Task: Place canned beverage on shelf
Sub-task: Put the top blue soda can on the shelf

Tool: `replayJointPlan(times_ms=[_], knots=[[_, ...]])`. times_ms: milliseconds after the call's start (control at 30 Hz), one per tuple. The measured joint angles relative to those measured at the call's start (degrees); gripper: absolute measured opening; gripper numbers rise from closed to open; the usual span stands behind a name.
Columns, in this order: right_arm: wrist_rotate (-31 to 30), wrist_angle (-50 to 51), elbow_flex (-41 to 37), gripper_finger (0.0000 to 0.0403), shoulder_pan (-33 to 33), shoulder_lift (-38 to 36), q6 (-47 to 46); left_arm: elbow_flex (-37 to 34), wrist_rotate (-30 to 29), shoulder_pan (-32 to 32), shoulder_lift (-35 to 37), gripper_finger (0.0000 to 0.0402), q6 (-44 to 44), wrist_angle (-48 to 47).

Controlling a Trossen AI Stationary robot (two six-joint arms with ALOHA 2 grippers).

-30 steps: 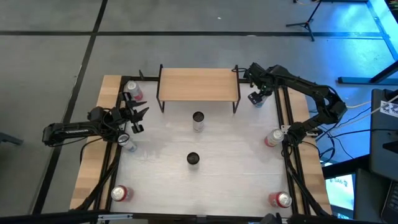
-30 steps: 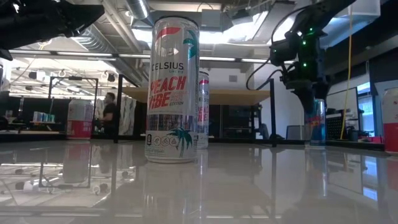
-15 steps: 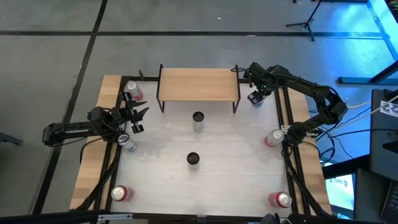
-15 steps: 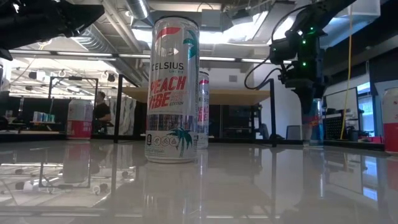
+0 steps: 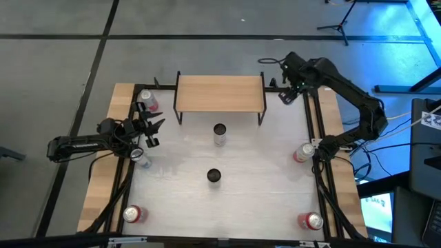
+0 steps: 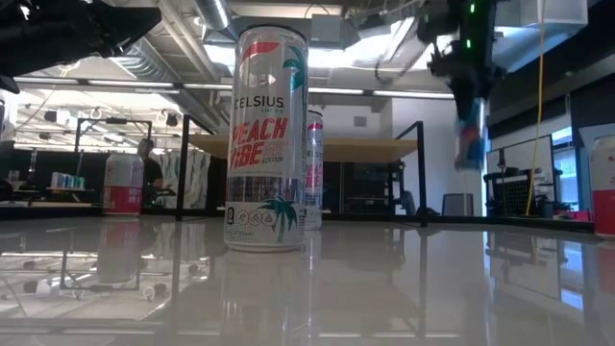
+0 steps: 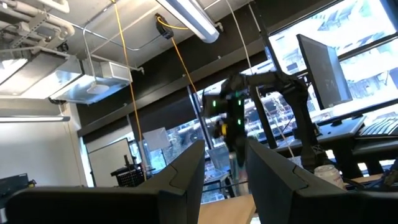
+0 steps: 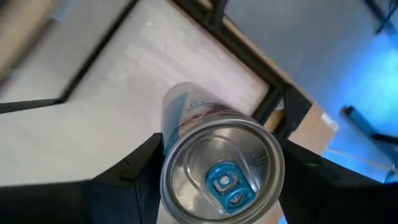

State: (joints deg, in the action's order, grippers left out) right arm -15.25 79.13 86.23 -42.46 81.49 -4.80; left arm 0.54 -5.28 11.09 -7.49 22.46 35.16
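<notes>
Nearest the low camera a tall Celsius can (image 6: 272,139) stands upright on the white table (image 5: 179,200), with a second can (image 5: 219,133) behind it, closer to the shelf (image 5: 219,93). More cans sit near the table's corners and edges.

On the left side, the left tool (image 5: 150,131) waits above the table edge, its fingers set a narrow gap apart and nothing between them.

At the far right, beside the shelf's right end, the right tool (image 5: 286,93) is clamped around a blue canned beverage (image 8: 217,168), fingers on either side of its body; the low view shows that can (image 6: 468,139) hanging clear of the table, at about shelf-top height.

The step in hand looks like the carry: the can is lifted but not yet over the board. Next, it likely needs moving sideways over the bare wood, clearing the black leg frame, then lowering upright before letting go.
</notes>
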Motion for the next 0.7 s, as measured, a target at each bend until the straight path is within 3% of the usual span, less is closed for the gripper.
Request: replayJointPlan(times_ms=[233,400,700], knots=[[-0.17,2.39,15.96,0.023,4.76,0.0,-0.95,0.0,-1.71,0.0,0.0,0.0108,0.0,-0.35],[-0.17,0.82,23.16,0.023,7.56,1.4,-0.95,0.0,-1.71,0.0,0.01,0.0108,0.0,-0.35],[1.93,-1.64,33.75,0.023,9.46,12.71,0.58,0.0,-1.71,0.0,0.02,0.0108,0.13,-0.39]])
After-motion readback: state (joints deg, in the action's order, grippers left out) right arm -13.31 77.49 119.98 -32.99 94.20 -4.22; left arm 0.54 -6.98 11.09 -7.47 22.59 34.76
